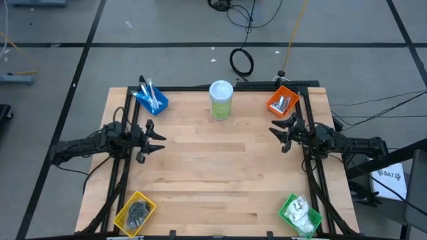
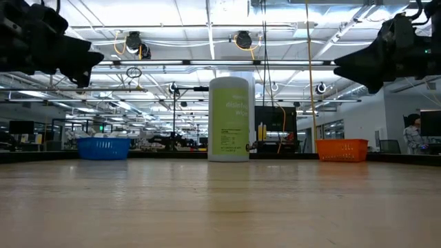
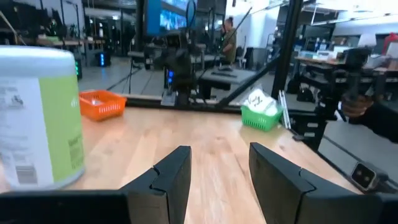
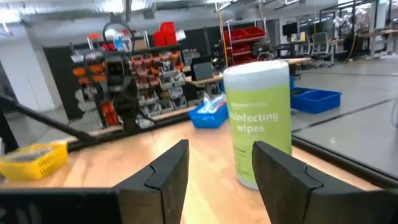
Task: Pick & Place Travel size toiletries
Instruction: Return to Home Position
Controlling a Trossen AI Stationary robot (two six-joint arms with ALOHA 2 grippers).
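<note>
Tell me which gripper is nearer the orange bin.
Right. The right gripper hangs close beside the orange bin at the table's right edge; the left gripper is across the table at the left edge, by the blue bin.

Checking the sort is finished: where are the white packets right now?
High view: the white packets lie inside the green bin at the table's bottom-right corner, on the right arm's side, opposite the yellow bin.

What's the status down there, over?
Left gripper open, empty, left side. Right gripper open, empty, right side. Toiletries in corner bins. Canister back centre, blocking nothing.
</note>
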